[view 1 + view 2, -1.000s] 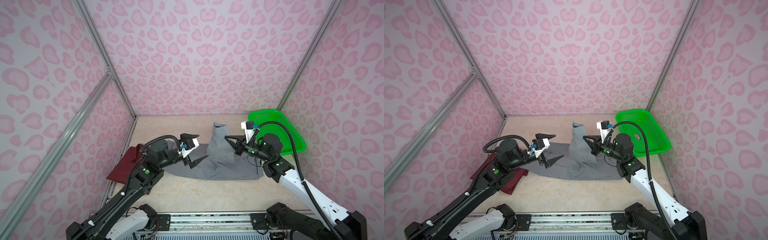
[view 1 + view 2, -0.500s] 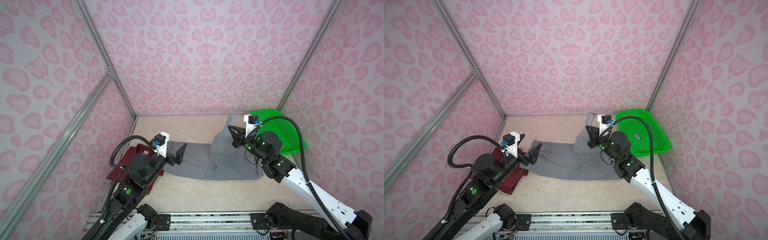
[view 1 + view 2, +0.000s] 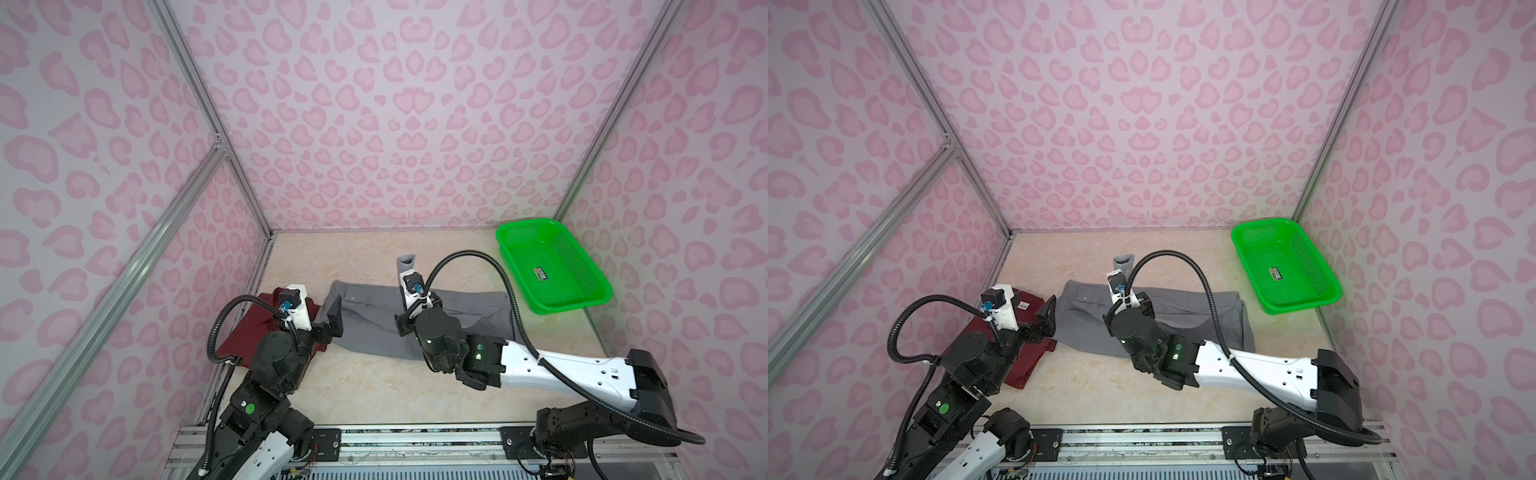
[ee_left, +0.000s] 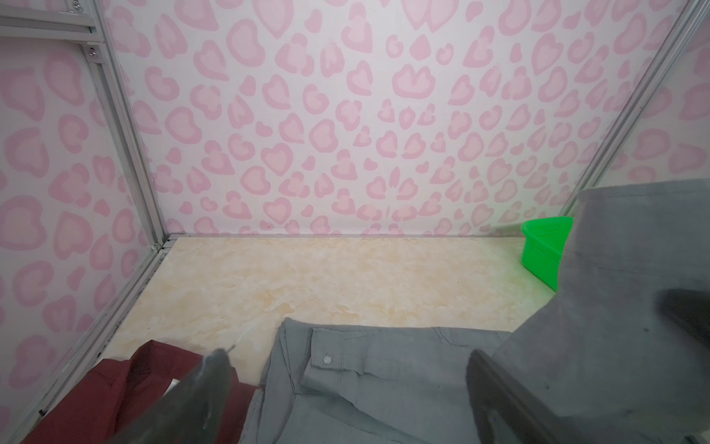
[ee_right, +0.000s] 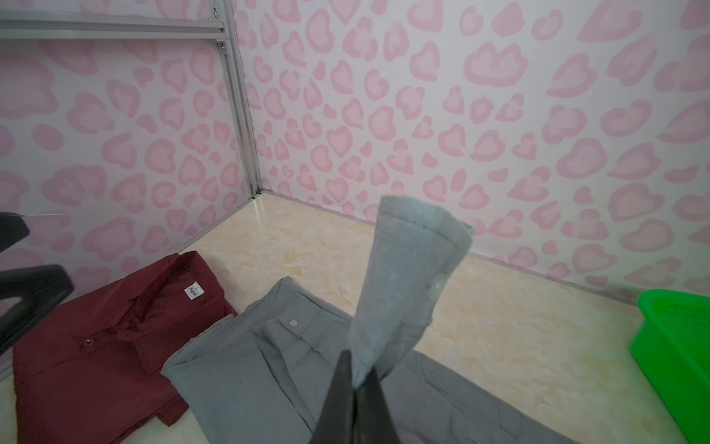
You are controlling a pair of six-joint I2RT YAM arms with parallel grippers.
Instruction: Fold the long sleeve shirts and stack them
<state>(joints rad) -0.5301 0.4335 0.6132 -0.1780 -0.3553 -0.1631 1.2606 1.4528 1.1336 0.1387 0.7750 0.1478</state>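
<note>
The grey shirt (image 3: 478, 309) (image 3: 1187, 307) lies spread across the middle of the table. My right gripper (image 5: 355, 378) is shut on a fold of it, and that grey flap (image 3: 406, 262) (image 5: 411, 276) stands up above the jaws. The maroon shirt (image 3: 1030, 303) (image 5: 96, 346) lies folded at the left, white neck label up, touching the grey shirt's left edge. Beside the flap, my left gripper (image 4: 351, 384) (image 3: 328, 320) hangs open over that left edge, above a buttoned cuff (image 4: 326, 359), holding nothing.
A green perforated basket (image 3: 569, 305) (image 3: 1304, 303) stands at the back right by the wall, holding only a small label. Pink patterned walls with aluminium posts close in the left, back and right. Bare tabletop (image 3: 374, 386) lies in front of the shirts.
My right gripper has carried the grey flap leftward over the shirt, staying shut. My left arm has drawn back to the left, jaws still open.
</note>
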